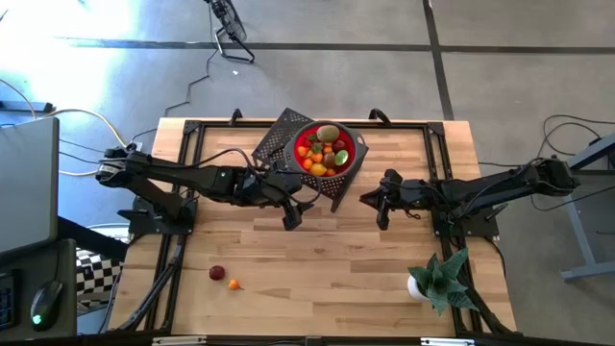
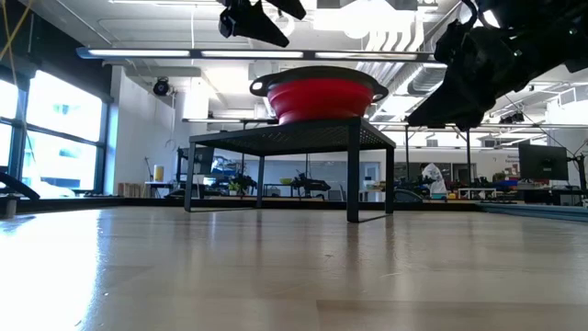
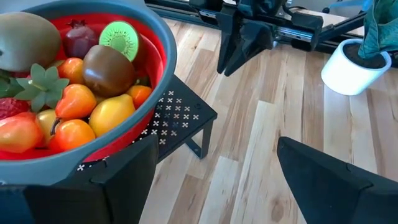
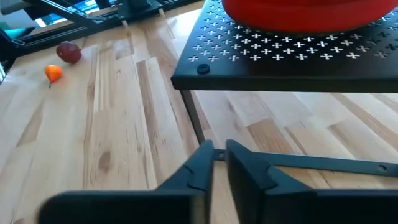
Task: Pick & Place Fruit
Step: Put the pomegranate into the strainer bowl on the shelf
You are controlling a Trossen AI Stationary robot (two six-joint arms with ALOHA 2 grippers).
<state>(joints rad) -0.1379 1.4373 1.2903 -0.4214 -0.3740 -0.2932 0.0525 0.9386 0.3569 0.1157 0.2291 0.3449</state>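
Note:
A red bowl [image 1: 328, 149] heaped with small toy fruit [image 3: 93, 87] stands on a black perforated stand [image 1: 288, 144] at the table's far middle. Two more fruits lie on the wood near the front left: a dark red one [image 1: 217, 273] and an orange one [image 1: 233, 284]. My left gripper [image 1: 293, 213] hovers wide open just left of and nearer than the bowl; in the left wrist view its fingers [image 3: 336, 180] hold nothing. My right gripper [image 1: 375, 200] hangs right of the stand. Its fingers [image 4: 239, 163] are a narrow slit apart, with nothing between them.
A spiky green plant in a white pot [image 1: 434, 281] stands near the front right corner. Black frame rails [image 1: 183, 192] run along the table's left, right and far sides. Bare wood [image 1: 317, 269] lies between the stand and the front edge.

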